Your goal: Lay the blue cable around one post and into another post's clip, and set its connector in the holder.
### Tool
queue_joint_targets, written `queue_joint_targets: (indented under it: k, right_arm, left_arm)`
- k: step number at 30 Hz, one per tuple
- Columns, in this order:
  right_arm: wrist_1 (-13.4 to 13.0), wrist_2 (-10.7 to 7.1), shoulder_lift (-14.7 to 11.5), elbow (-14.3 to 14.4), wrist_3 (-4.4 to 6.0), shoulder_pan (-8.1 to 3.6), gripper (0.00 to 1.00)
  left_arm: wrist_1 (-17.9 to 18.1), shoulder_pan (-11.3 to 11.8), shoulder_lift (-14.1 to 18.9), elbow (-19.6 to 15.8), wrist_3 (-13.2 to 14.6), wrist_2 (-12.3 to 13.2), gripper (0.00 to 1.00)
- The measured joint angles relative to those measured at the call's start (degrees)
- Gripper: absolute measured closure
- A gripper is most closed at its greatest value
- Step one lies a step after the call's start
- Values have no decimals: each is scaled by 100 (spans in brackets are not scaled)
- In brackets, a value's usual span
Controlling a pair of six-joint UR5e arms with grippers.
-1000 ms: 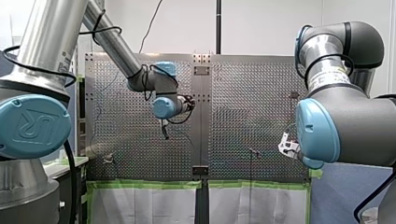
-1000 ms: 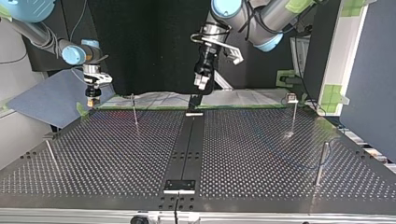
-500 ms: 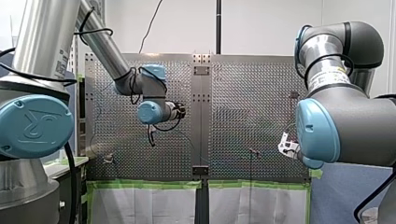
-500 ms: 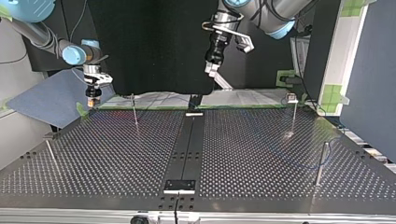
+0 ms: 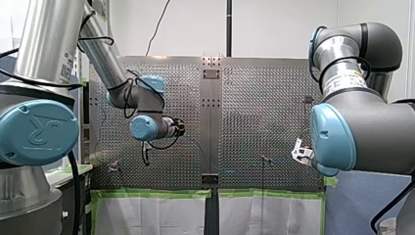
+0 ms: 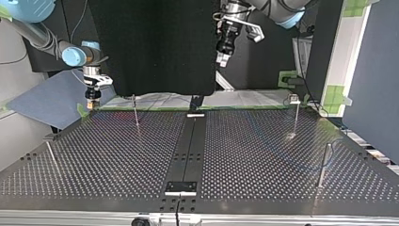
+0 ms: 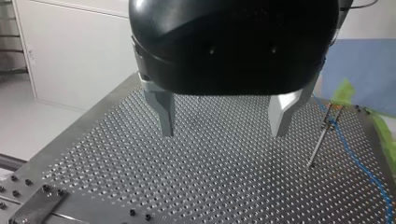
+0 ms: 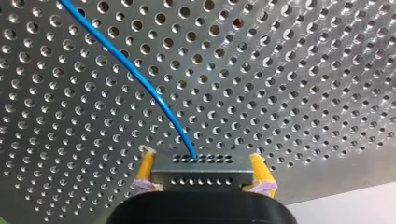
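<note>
My right gripper (image 8: 201,163) is gripping the connector (image 8: 201,175) at the table's (image 6: 263,155) edge; my left gripper (image 7: 223,130) is hanging open, empty. Next, probably, looping the cable (image 8: 140,79) round a post (image 7: 322,140).

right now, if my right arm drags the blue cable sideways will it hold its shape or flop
Probably floppy: the blue cable is thin and runs in a loose curve from the connector held in my right gripper. Likely light, so it should trail easily. It may snag, since it passes beside a post.

Four posts (image 6: 135,112) (image 6: 295,120) (image 6: 323,165) (image 6: 51,157), one blue cable (image 8: 140,77), one connector (image 8: 201,178), two pincers (image 7: 223,133) (image 8: 201,163).
</note>
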Motion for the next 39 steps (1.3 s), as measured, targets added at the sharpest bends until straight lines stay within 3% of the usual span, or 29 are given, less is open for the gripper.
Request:
queue_joint_targets:
  k: [14, 21, 33, 39]
  right_arm:
    - [81, 14, -5, -49, -58, 3, 100]
    - [127, 22, -37, -74, -94, 2, 100]
    - [484, 50, -522, -105, -185, 29, 100]
    - [702, 71, -774, -105, -326, 132, 100]
  left_arm:
    - [539, 299, -14, -698, 104, 15, 0]
    - [677, 403, -224, -624, 128, 238, 0]
    - [832, 417, -648, -539, 159, 321, 0]
    - [823, 420, -663, -539, 158, 311, 0]
